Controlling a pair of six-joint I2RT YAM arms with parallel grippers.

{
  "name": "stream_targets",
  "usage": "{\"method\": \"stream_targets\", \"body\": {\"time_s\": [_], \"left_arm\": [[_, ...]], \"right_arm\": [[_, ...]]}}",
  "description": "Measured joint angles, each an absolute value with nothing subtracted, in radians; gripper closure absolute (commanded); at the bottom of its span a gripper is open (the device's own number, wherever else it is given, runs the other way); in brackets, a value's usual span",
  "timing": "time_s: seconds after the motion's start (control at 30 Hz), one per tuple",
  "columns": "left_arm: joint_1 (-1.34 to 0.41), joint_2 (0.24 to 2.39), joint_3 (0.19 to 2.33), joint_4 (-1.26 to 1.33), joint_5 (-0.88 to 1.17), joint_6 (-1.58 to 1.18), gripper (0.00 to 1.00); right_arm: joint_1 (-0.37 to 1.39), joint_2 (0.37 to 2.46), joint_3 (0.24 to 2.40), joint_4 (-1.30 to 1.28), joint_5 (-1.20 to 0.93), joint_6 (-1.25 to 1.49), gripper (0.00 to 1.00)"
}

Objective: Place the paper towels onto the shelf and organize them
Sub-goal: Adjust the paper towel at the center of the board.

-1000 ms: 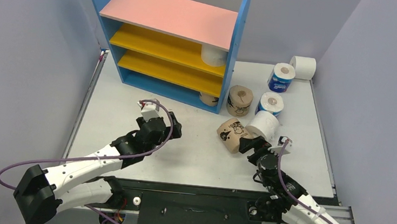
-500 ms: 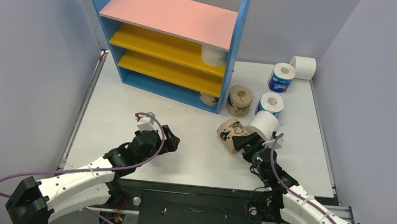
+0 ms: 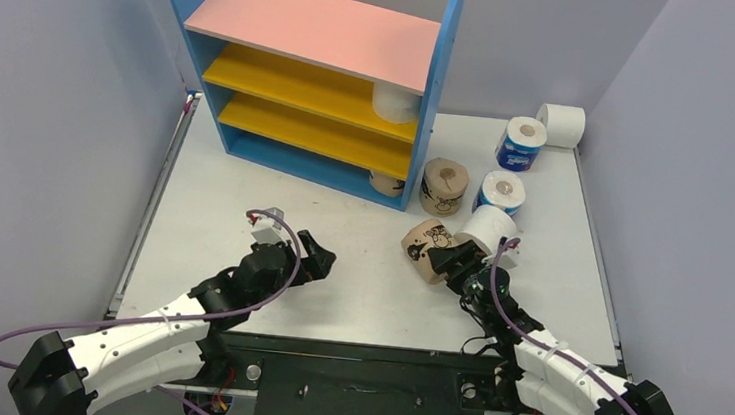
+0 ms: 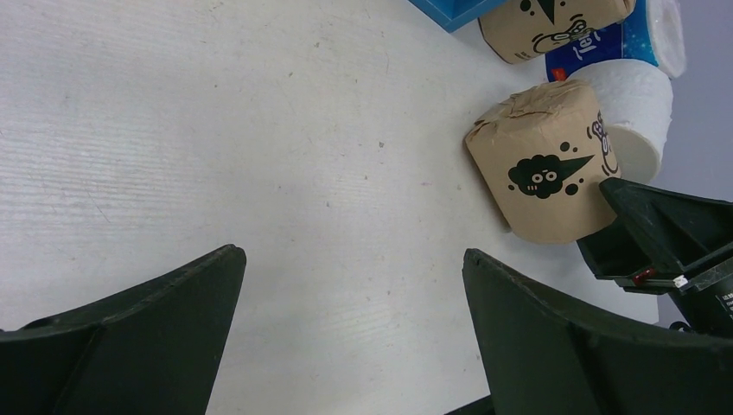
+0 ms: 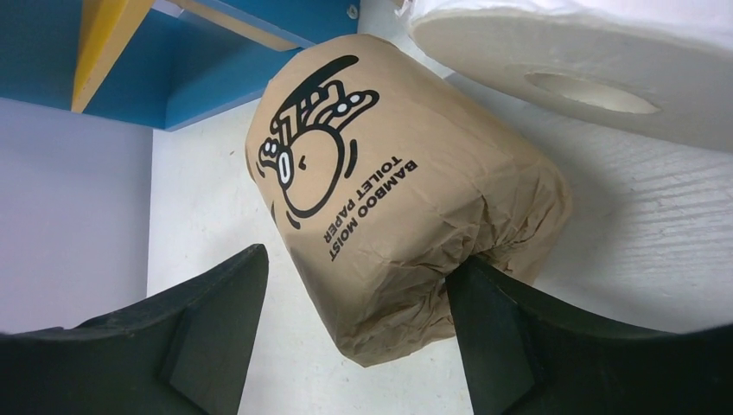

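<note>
From above: the shelf [image 3: 315, 72] stands at the desk's [image 3: 243, 207] far left corner. One white roll [image 3: 396, 102] sits at the right end of its upper yellow board, and a tan roll [image 3: 386, 183] is tucked at the right end of the blue base. Loose rolls crowd the right half. A second white roll [image 3: 561, 124] lies in the far right corner with a blue roll [image 3: 521, 144] just beside it. Nearer, an upright tan roll [image 3: 445, 186] stands beside the shelf's right panel, next to another blue roll [image 3: 500, 192].

Mid-desk, toward the near edge, the lying tan roll [image 3: 427, 247] touches the big white roll [image 3: 488, 229]. The right gripper [image 3: 449, 260] is right at them. The left gripper [image 3: 314, 258] hangs over bare desk, well left of them.

Left wrist: the left gripper [image 4: 350, 259] has its jaws wide apart, with only desk between them. The lying tan roll [image 4: 544, 173] is ahead to the right.

Right wrist: the right gripper [image 5: 354, 259] has its jaws spread, straddling the lying tan roll [image 5: 398, 207]. The right finger [image 5: 536, 337] presses against its crumpled end and the left finger [image 5: 190, 337] is off it. The big white roll [image 5: 605, 69] lies just behind.
</note>
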State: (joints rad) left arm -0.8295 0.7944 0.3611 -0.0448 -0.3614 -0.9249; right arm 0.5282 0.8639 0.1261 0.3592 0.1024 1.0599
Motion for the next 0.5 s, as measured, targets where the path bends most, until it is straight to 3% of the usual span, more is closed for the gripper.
{"method": "stream_targets", "body": {"time_s": [0.5], "left_arm": [[-0.83,0.783,0.329,-0.023,-0.363,-0.941,0.02]], "right_arm": [[0.522,0.986,0.078,0.582,0.062,1.058,0.36]]}}
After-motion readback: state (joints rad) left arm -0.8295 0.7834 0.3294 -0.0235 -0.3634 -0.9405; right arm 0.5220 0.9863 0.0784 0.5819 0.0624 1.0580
